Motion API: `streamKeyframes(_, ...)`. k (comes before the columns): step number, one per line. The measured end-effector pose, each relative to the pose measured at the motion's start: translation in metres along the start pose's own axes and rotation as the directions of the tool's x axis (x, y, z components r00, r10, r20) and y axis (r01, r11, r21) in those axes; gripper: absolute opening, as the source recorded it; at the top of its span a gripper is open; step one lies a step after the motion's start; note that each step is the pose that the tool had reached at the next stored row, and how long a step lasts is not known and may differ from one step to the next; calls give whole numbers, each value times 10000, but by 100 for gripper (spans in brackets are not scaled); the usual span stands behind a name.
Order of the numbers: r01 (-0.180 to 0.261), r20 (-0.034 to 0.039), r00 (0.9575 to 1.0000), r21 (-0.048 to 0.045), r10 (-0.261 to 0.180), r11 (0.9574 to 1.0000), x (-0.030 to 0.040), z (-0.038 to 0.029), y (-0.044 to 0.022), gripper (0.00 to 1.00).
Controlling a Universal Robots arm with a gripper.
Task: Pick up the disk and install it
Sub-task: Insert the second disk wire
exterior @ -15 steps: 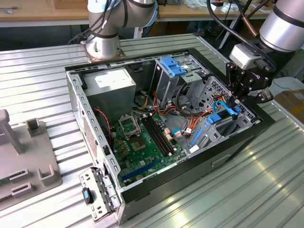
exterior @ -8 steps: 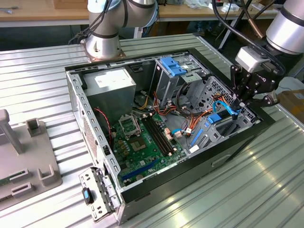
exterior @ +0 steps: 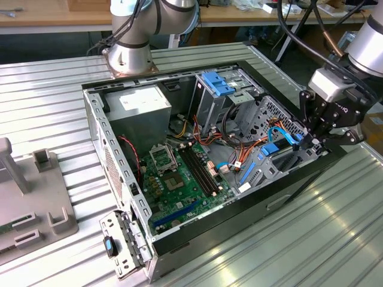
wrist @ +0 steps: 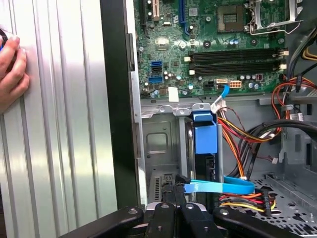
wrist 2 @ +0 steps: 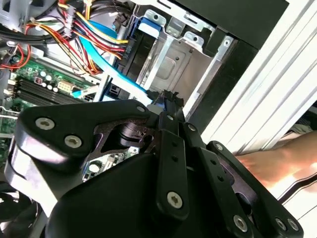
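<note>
- An open computer case (exterior: 96,113) lies on its side on a ribbed metal table (exterior: 48,101). It holds a green motherboard (exterior: 179,173), a grey power supply (exterior: 140,104), a metal drive cage (exterior: 209,107) topped by a fixed blue bracket (exterior: 216,82), and bundles of orange, red and yellow wires (wrist: 237,131).
- The gripper (exterior: 312,136) hangs over the case's corner at the exterior view's right, its black fingers (wrist: 171,196) drawn close together, tips at the drive bay.
- The disk (wrist: 204,136), dark with a bright blue carrier end, sits upright in the bay's slot (wrist: 163,148), just ahead of the fingertips; whether they pinch it I cannot tell.
- A flat blue cable (wrist: 220,186) crosses right beside the fingertips. Likely risk: the fingers snag this cable or the wires, or a tilted disk jams on the bay's rails.
- A person's hand (wrist: 12,69) rests on the table near the case, close enough to be struck by the arm.
</note>
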State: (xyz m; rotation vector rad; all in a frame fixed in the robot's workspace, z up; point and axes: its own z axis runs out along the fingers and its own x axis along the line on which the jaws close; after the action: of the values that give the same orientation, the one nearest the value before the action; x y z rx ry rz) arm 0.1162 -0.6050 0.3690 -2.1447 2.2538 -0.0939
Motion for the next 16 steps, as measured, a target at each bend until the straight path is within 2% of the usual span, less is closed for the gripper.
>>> streamKeyframes(2, 2, -23, 10000, 1, -2, 10000, 5, 68, 5, 11)
streamKeyframes(11, 2, -23, 10000, 1, -2, 10000, 3, 71, 6, 11)
streamKeyframes(16, 1, -22, 10000, 1, -1, 10000, -92, 68, 23, 11)
